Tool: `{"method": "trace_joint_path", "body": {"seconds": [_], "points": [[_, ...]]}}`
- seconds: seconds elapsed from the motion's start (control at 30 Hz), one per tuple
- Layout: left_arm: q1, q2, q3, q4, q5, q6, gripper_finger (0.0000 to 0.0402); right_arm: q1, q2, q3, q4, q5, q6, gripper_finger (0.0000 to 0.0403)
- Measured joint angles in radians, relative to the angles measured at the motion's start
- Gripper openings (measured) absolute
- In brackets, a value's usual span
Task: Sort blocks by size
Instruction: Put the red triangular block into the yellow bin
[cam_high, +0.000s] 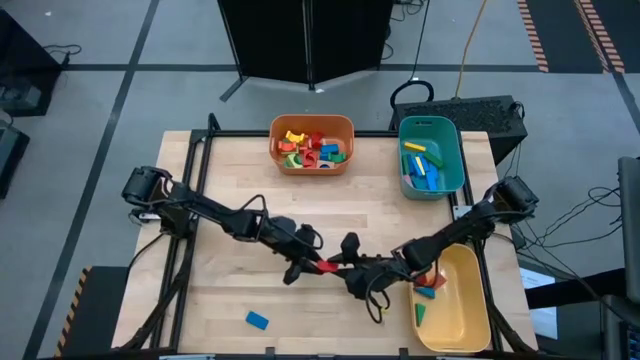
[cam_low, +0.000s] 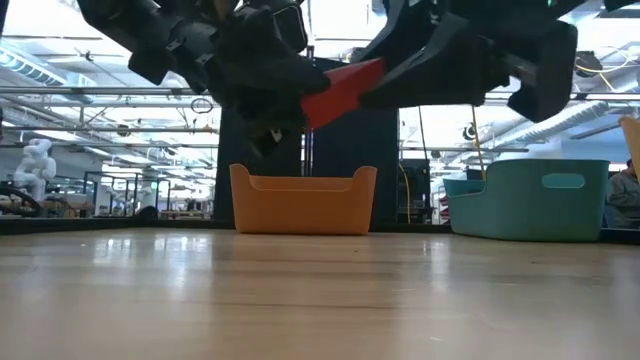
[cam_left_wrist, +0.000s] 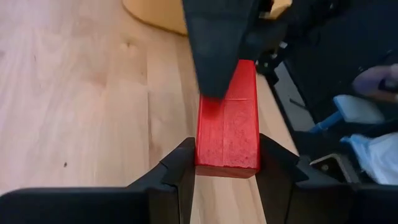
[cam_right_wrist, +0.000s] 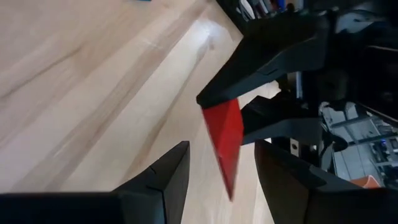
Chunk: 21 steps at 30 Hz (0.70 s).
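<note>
Passing a red block (cam_left_wrist: 227, 127) above the tabletop (cam_high: 230, 290): left tool (cam_left_wrist: 225, 171) clamps its sides; right tool (cam_right_wrist: 217, 165) stands open around it. Rigid, light, smooth; grip flat sides.

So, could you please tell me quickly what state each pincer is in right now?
Left pincer: closed on the red block, held above the table.
Right pincer: open, fingers either side of the same block's other end.

A red triangular block (cam_high: 329, 264) hangs tilted above the table. A small blue block (cam_high: 257, 320) lies alone nearby; others, perhaps a dozen, fill the bins.
</note>
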Motion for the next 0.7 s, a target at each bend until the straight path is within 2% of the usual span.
{"method": "trace_joint_path", "body": {"seconds": [0.2,0.53,0.7], "points": [[0.013,0.000,0.000,0.040,0.030,-0.022,0.0121,-0.018,0.000,0.000,0.020,-0.004,-0.017,0.0155],[0.018,0.000,0.000,0.042,0.033,-0.022,0.0121,-0.017,0.000,0.000,0.024,-0.006,-0.026,0.0060],[0.018,0.000,0.000,0.042,0.034,-0.027,0.0121,-0.018,0.000,0.000,0.023,-0.021,-0.035,0.0037]]}}
